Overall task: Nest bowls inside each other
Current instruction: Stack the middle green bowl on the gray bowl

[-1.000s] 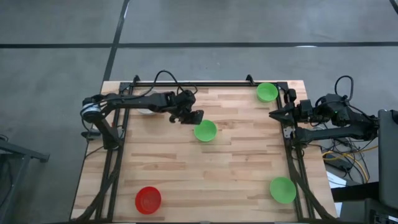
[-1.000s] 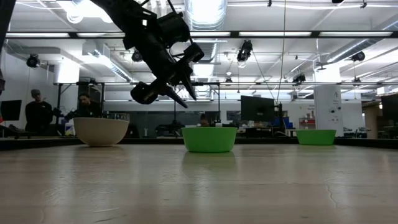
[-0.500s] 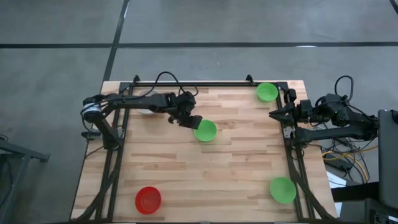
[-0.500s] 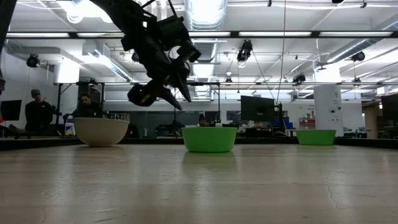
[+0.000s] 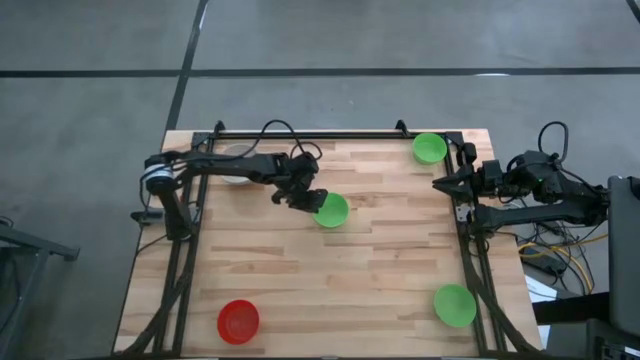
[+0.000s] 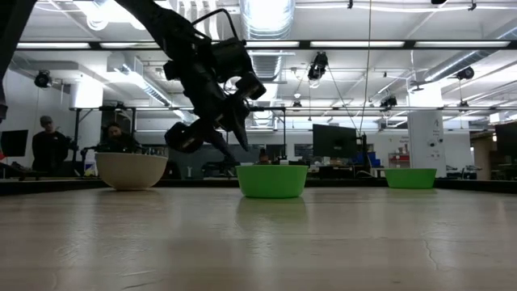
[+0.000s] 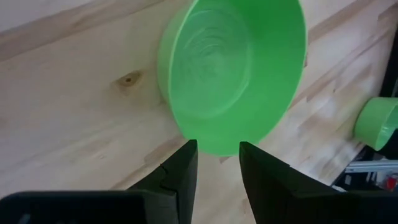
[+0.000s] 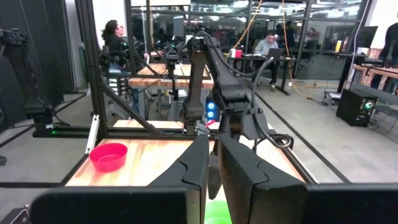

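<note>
High view: the left tool (image 5: 303, 199) hangs at the near-left rim of the middle green bowl (image 5: 331, 210); the right tool (image 5: 441, 184) waits just inside the desk's right edge, right of that bowl.

Low view: the whitish bowl (image 6: 132, 170) stands left of the green bowl.

Left wrist view: the fingers (image 7: 181, 171) stand narrowly apart, above the bowl's rim.

Right wrist view: the fingers (image 8: 196, 168) are nearly together, holding nothing.

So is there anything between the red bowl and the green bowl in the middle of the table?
No. In the high view, only bare wood runs from the red bowl up to the middle green bowl.
</note>
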Controlling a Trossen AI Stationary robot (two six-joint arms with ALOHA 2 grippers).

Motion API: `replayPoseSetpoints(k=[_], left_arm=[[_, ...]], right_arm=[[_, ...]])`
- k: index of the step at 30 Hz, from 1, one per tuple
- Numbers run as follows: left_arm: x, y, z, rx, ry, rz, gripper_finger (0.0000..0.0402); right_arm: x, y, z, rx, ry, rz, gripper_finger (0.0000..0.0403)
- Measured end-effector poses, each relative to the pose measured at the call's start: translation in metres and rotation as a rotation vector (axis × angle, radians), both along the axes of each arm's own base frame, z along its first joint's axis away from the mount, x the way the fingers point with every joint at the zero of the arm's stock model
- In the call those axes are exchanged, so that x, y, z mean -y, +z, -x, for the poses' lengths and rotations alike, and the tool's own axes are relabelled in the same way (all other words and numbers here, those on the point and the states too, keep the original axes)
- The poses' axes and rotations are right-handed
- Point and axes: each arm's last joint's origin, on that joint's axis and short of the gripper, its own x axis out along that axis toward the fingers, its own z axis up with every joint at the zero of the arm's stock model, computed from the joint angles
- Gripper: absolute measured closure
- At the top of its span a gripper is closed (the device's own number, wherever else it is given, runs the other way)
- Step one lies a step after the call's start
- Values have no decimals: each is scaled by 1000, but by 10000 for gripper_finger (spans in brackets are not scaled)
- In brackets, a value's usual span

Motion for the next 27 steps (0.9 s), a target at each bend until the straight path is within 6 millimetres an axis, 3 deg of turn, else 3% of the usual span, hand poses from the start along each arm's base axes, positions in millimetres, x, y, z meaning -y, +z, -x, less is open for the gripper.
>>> replayPoseSetpoints(k=[12, 27], left_arm=[[-1, -19, -6, -49, 23, 66, 278], [-2, -14, -8, -49, 103, 122, 278]], right_arm=[[0, 0, 0, 0, 0, 0, 369], [0, 0, 0, 0, 0, 0, 369]])
